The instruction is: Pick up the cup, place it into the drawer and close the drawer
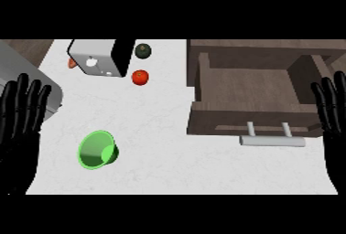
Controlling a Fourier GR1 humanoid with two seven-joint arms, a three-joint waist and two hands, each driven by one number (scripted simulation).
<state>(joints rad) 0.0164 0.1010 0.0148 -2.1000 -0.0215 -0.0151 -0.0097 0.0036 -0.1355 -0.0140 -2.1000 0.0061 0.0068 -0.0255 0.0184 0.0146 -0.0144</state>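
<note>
Kitchen: white counter (175,137), toaster (101,57), tomato (140,77), open drawer (250,91).

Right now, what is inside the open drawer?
The drawer shows only its bare wooden floor. The green cup stands on the counter. The strip behind the drawer's front panel is hidden.

The white marbled counter (169,137) carries a green cup (99,150) standing upright, just right of the left hand (20,123). Farther beyond that hand stand a toaster (101,57), a red tomato (140,77) and a dark round fruit (143,50), perhaps an avocado. An open wooden drawer (250,98) sits left of the right hand (331,109).
</note>
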